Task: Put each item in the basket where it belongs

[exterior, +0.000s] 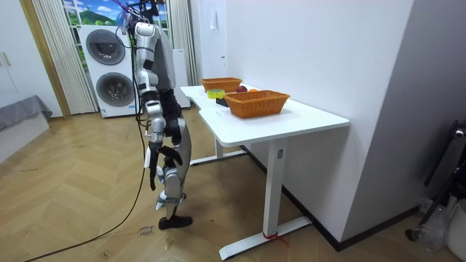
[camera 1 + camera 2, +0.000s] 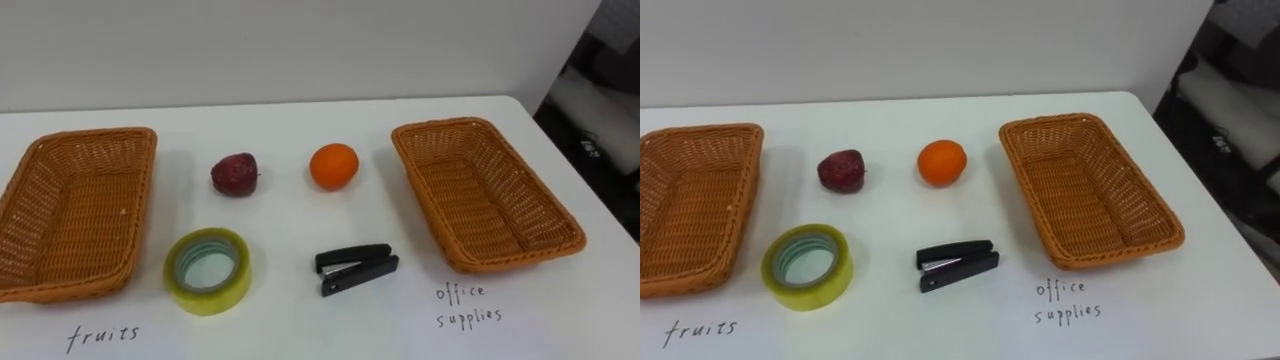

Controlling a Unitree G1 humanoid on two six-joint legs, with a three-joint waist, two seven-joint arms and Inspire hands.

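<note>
On the white table [image 2: 300, 320] lie a dark red fruit [image 2: 235, 174] and an orange [image 2: 333, 166], side by side between two wicker baskets. In front of them are a yellow-green roll of tape [image 2: 208, 270] and a black stapler [image 2: 356, 268]. The left basket [image 2: 70, 210] has "fruits" handwritten before it and holds nothing. The right basket [image 2: 480, 192], marked "office supplies", holds nothing either. In the room view I stand at the table's long edge with my right hand [image 1: 154, 137] hanging low by my hip, below the tabletop.
A white wall runs along the table's far edge. The table's right end lies just past the right basket, with dark furniture beyond it. In the room view, two washing machines [image 1: 109, 69] stand behind me on the wooden floor.
</note>
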